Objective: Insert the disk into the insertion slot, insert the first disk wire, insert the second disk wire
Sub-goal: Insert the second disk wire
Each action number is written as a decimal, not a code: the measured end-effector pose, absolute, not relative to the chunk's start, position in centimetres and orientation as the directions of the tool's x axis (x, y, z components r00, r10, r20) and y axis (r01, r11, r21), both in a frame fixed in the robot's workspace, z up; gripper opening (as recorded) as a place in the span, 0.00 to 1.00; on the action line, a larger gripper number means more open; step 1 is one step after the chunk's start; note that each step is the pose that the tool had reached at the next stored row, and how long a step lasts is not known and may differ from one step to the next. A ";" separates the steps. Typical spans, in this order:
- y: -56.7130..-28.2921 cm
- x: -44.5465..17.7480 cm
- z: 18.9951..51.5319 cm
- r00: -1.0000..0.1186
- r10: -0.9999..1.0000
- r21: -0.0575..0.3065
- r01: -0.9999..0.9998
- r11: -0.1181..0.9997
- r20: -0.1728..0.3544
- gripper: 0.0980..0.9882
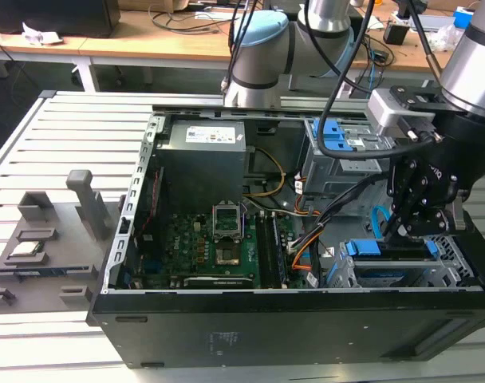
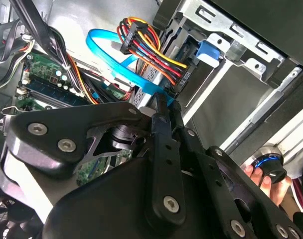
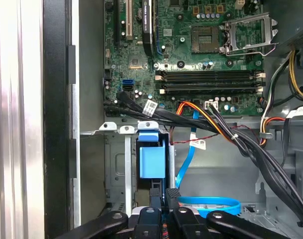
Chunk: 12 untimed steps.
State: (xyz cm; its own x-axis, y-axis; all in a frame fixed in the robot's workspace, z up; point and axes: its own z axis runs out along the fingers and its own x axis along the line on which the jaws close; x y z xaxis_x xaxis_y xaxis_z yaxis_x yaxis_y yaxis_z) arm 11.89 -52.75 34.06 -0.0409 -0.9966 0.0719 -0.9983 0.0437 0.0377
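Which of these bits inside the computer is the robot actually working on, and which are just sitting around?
In the job: gripper; disk, in the insertion slot; blue flat cable; multicoloured wire bundle.

Lying about: motherboard; power supply; grey fixtures.

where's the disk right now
The disk sits in the insertion slot at the exterior view's lower right, inside the computer case, directly under the gripper.
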 end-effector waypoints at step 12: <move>-52.7 11.9 35.3 -0.041 -0.997 0.038 -0.998 0.044 0.071 0.15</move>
State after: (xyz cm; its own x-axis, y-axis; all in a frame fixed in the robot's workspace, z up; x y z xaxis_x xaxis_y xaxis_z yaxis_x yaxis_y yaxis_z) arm 11.89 -52.75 35.33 -0.0409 -0.9966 0.0713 -0.9983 0.0436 0.0377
